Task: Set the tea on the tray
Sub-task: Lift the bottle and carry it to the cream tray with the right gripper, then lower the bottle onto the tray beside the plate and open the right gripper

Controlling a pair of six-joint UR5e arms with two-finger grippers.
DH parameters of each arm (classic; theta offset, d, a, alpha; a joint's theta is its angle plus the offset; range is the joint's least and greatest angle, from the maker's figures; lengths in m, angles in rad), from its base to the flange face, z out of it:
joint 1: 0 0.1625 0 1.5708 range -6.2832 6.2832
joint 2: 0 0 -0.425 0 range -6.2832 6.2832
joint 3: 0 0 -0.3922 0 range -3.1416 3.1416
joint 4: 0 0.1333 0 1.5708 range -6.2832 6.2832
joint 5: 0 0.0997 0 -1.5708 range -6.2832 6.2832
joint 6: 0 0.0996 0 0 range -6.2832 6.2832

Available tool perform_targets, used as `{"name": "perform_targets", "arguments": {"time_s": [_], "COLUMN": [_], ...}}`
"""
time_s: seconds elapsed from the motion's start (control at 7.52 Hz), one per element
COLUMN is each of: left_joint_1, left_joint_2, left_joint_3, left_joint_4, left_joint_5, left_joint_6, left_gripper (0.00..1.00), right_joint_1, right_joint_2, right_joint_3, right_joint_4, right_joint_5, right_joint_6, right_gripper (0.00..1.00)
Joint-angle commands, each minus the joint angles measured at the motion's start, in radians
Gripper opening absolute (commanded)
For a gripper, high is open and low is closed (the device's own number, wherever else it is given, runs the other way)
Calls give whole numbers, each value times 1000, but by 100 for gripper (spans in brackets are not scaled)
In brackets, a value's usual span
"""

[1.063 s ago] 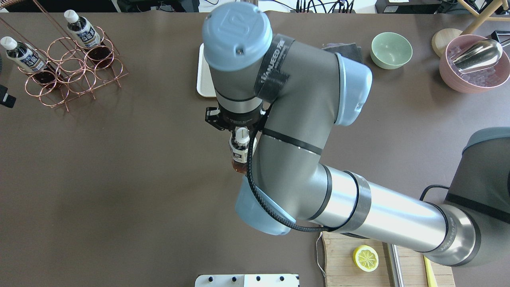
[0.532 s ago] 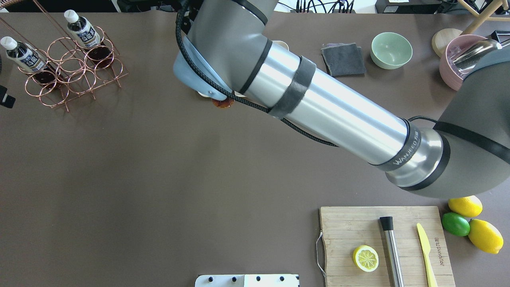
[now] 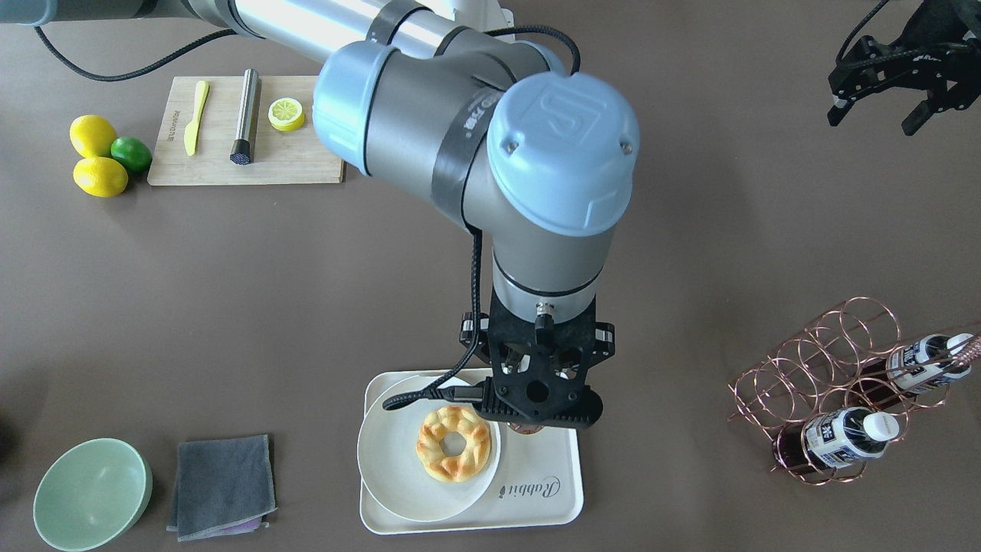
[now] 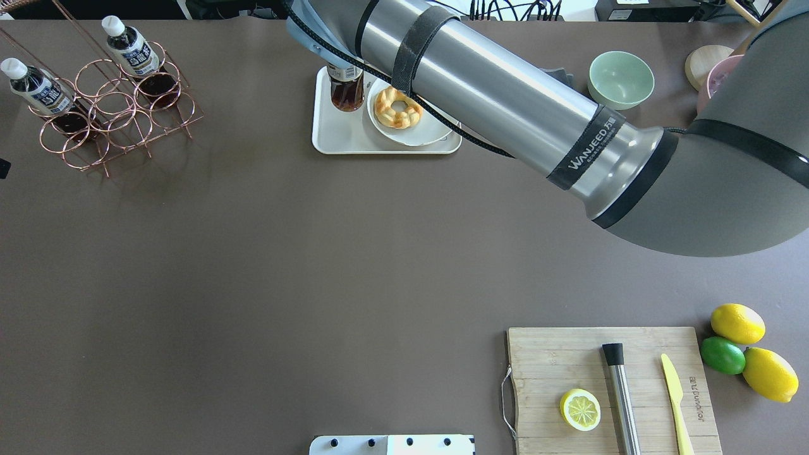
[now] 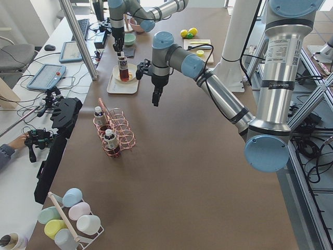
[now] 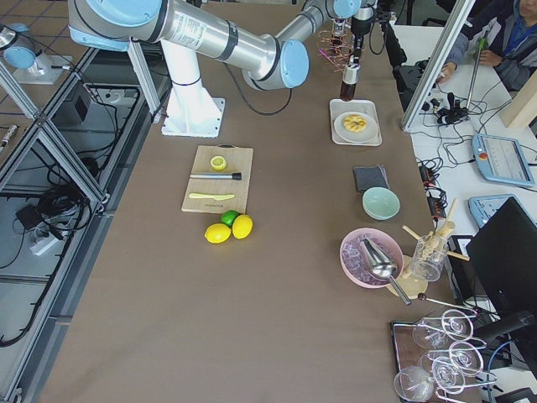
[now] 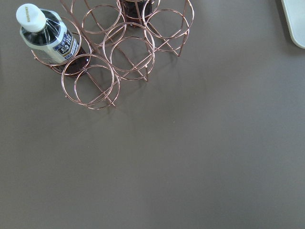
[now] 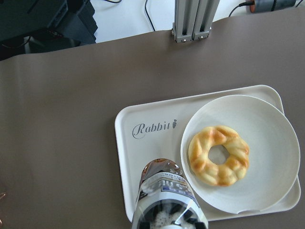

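Placement step, final stage: R gripper (image 3: 540, 399) clamps the tea (image 8: 164, 200) upright over the tray (image 8: 127, 167) at lower centre of wrist view, beside plate (image 8: 286, 157), contact unconfirmed; L gripper (image 3: 874, 115) spread, empty; next: lower, release, lift clear.

Bright, even light; soft shadows on the desk (image 4: 253, 253); tea (image 8: 164, 191) blurred at six o'clock in right wrist view.
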Motion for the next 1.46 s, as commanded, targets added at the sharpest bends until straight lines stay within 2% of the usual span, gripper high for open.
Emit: {"name": "perform_targets", "arguments": {"time_s": [0.0,0.27,0.66,1.06,1.2,1.33], "left_joint_1": [-32,-32,-32,-32,-32,-32], "left_joint_2": [47,47,82,90,91,97], "left_joint_3": [-19,-13,-2,1,1,0], "left_joint_4": [-15,-15,-76,-84,-84,-86], "left_joint_5": [0,1,1,1,1,1], "left_joint_6": [7,8,4,7,7,5], "left_gripper": [97,97,97,97,97,97], "right_joint_1": [5,-15,-50,-59,-56,-55], "right_joint_2": [42,50,66,71,71,71], "right_joint_3": [-200,-224,-242,-244,-244,-244], "right_joint_4": [198,243,200,194,194,195], "right_joint_5": [-35,-56,-55,-56,-56,-56], "right_joint_6": [26,47,47,49,47,47], "right_gripper": [0,0,0,0,77,100]}}
